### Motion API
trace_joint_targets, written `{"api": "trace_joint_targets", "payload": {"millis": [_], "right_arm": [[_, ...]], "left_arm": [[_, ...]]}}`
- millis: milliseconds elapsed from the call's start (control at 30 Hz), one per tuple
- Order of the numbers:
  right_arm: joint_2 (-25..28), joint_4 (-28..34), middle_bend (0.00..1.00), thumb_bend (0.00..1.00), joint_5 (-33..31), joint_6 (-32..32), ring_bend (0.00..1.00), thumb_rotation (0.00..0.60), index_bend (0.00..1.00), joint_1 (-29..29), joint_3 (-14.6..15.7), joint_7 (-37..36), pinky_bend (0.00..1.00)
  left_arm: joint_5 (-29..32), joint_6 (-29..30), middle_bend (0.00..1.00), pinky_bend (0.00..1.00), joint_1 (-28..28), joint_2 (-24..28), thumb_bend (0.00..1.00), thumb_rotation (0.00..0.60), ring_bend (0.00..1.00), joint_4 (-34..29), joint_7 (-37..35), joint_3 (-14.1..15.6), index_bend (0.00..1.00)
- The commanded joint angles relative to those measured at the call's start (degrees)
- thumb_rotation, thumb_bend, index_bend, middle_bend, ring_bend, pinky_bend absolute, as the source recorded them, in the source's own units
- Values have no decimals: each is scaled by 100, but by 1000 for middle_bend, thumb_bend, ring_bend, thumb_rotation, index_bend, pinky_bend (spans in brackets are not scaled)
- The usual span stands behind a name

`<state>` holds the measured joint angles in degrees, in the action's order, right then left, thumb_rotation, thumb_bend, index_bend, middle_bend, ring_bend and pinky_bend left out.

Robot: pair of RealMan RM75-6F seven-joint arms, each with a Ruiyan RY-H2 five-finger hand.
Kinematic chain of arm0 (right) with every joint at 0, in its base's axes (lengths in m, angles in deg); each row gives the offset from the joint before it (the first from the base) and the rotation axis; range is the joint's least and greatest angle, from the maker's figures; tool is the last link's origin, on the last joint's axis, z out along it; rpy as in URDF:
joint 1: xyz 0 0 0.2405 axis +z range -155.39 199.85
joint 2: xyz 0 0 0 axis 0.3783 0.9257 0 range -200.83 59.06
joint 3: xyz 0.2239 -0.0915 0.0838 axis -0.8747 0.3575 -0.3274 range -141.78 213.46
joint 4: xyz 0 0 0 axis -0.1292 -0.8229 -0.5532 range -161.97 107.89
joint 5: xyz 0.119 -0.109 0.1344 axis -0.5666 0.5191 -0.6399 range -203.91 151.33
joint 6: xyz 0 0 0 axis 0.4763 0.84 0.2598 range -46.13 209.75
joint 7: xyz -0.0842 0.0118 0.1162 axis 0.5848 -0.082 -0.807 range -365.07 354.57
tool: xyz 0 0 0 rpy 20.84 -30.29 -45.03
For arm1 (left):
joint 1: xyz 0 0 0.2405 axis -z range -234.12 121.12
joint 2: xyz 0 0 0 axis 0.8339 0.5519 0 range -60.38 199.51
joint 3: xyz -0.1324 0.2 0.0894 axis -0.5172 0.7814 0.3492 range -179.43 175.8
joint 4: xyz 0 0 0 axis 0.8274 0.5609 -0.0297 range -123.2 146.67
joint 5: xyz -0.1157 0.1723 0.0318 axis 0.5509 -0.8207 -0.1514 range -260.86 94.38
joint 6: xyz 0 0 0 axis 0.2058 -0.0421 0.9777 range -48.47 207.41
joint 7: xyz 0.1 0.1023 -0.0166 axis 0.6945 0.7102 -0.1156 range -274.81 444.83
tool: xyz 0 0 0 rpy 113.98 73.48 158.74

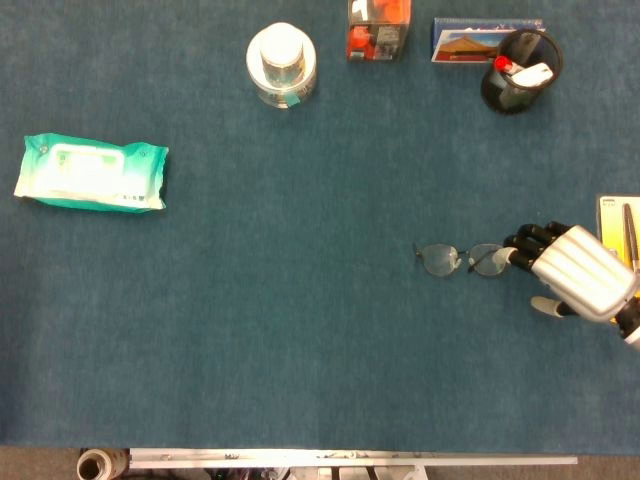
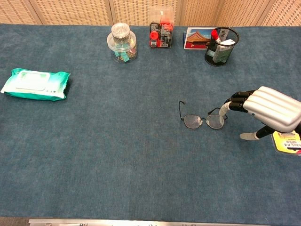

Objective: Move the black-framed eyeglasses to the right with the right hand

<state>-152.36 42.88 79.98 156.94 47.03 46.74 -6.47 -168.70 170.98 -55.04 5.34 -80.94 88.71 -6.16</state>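
Note:
The black-framed eyeglasses point(image 1: 460, 259) point(image 2: 203, 121) lie flat on the blue table, right of centre, with the lenses side by side and one temple arm pointing away at the left end. My right hand point(image 1: 575, 272) point(image 2: 268, 110) is just to their right. Its curled fingertips point(image 2: 224, 109) touch the right lens end from above, and its thumb stays apart, nearer the table's front. Nothing is pinched between thumb and fingers. My left hand is in neither view.
A yellow tool card point(image 1: 620, 240) point(image 2: 287, 141) lies at the right edge, partly under my right hand. Along the back stand a clear jar point(image 2: 122, 42), a red-topped box point(image 2: 160, 33), a postcard point(image 2: 197, 37) and a mesh pen cup point(image 2: 221, 46). A green wipes pack point(image 2: 35, 84) lies far left.

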Motion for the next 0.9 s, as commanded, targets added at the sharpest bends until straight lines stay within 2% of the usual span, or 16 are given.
{"api": "trace_joint_targets", "payload": {"millis": [33, 200, 333, 500, 667, 800, 900], "right_arm": [[51, 81, 397, 0, 58, 90, 315, 600, 369, -9, 16, -108, 501], [269, 474, 397, 0, 292, 414, 317, 600, 369, -35, 63, -173, 500], [400, 797, 397, 5, 450, 760, 317, 600, 369, -71, -41, -29, 500], [346, 838, 397, 119, 483, 981, 318, 600, 369, -62, -341, 351, 500], [42, 532, 397, 209, 310, 884, 315, 600, 369, -20, -595, 561, 500], [-229, 251, 386, 333, 158, 664, 300, 600, 369, 39, -686, 609, 504], [-441, 43, 374, 390, 78, 552, 289, 600, 369, 63, -731, 687, 506]], "left_arm": [[12, -10, 569, 516, 3, 2, 336, 600, 416, 2, -1, -4, 465], [8, -10, 569, 516, 5, 3, 336, 600, 416, 3, -4, -6, 465], [-14, 5, 569, 516, -2, 6, 336, 600, 416, -10, -1, 4, 465], [-44, 33, 569, 516, -18, 25, 335, 600, 416, -24, -31, 15, 465], [-22, 51, 569, 516, -31, 58, 336, 600, 417, -26, -107, -3, 465], [-21, 72, 569, 516, -44, 90, 335, 600, 416, -27, -191, -12, 465], [-23, 69, 569, 516, -47, 111, 336, 600, 416, -22, -249, -12, 465]]}}
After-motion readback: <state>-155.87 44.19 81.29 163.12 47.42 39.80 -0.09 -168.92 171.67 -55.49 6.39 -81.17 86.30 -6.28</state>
